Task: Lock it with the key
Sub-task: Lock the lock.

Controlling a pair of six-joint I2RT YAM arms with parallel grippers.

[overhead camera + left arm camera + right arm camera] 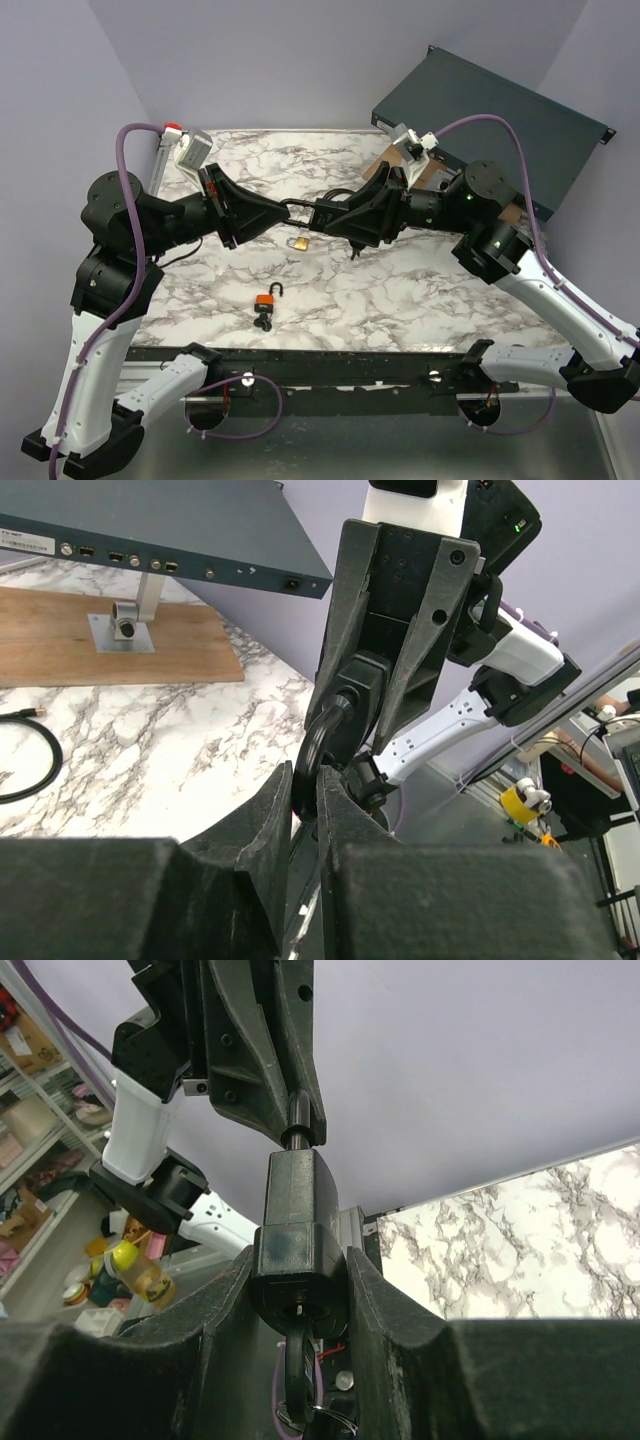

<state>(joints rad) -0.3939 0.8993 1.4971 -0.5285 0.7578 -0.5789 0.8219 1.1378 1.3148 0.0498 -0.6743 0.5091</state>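
Observation:
A black padlock (307, 211) hangs in the air above the middle of the table, between my two grippers. My right gripper (298, 1295) is shut on its body (296, 1222). A black key (300, 1365) sticks out of the keyhole on the body's near end, with a ring hanging from it. My left gripper (306, 792) is shut on the lock's dark shackle (318, 742), which runs into the body (358, 692) held by the right fingers (430, 610). Seen from above, the left gripper (288, 210) and right gripper (328, 216) meet tip to tip.
A brass padlock (298, 242) lies on the marble table (400, 290) just under the grippers. An orange padlock (266, 299) with black keys (263, 322) lies nearer the front edge. A dark network switch (500, 120) on a wooden board (110, 640) stands back right, beside a black cable (35, 770).

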